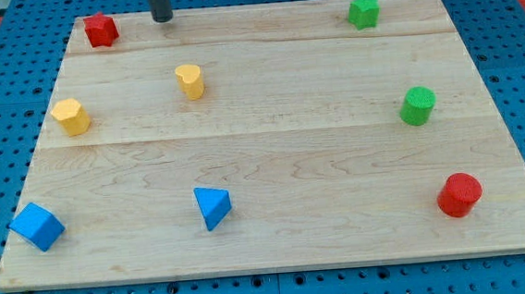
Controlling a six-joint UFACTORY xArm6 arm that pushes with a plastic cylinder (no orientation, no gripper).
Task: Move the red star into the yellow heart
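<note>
The red star (100,29) lies at the board's top left corner. The yellow heart (189,81) lies below and to the right of it, in the upper left part of the board. My tip (162,19) is at the view's top edge, to the right of the red star with a gap between them, and above the yellow heart. The rod runs up out of the view.
A yellow hexagon block (71,116) lies at the left. A blue cube (36,226) and a blue triangle (213,206) lie near the bottom. A green star (362,11), a green cylinder (417,106) and a red cylinder (459,194) lie on the right. The wooden board (282,155) rests on a blue pegboard.
</note>
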